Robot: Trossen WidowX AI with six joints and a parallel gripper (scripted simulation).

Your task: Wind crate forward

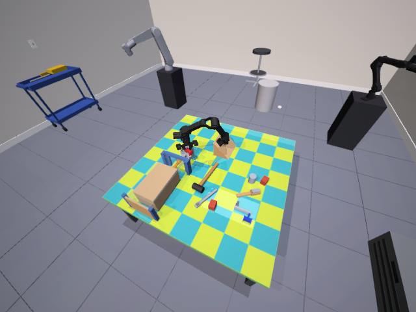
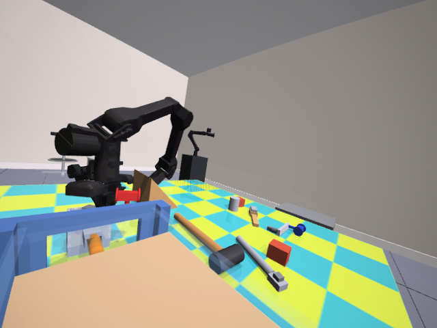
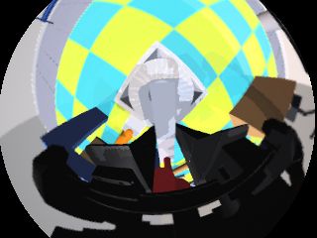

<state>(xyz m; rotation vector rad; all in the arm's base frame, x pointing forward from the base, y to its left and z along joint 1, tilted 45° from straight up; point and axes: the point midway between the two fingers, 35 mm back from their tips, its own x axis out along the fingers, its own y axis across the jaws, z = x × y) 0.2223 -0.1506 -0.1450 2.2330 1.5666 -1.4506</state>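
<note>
A tan crate (image 1: 156, 184) (image 2: 123, 282) sits flat in the low clear-panelled cubby, behind the blue steel frame (image 1: 175, 155) (image 2: 88, 215) at its mouth. An orange strap (image 1: 177, 164) (image 2: 95, 244) runs from the crate through the frame to the grey winch (image 1: 184, 153) (image 2: 76, 240) (image 3: 158, 86). My gripper (image 1: 186, 147) (image 2: 106, 197) (image 3: 163, 127) hangs right over the winch and is shut on the winch handle's red grip (image 1: 190, 151) (image 2: 127, 195) (image 3: 165, 175). In the wrist view the handle's grey shaft reaches down to the winch top.
A tan wedge block (image 1: 224, 149) (image 2: 148, 192) stands by the arm's base. On the bench lie a mallet (image 1: 205, 179) (image 2: 225, 255), a wrench (image 1: 205, 197) (image 2: 259, 262), red blocks (image 1: 212, 205) (image 2: 278, 251), a grey cylinder (image 1: 252, 177), a brush (image 1: 250, 193) and a blue-knobbed crank (image 1: 244, 211).
</note>
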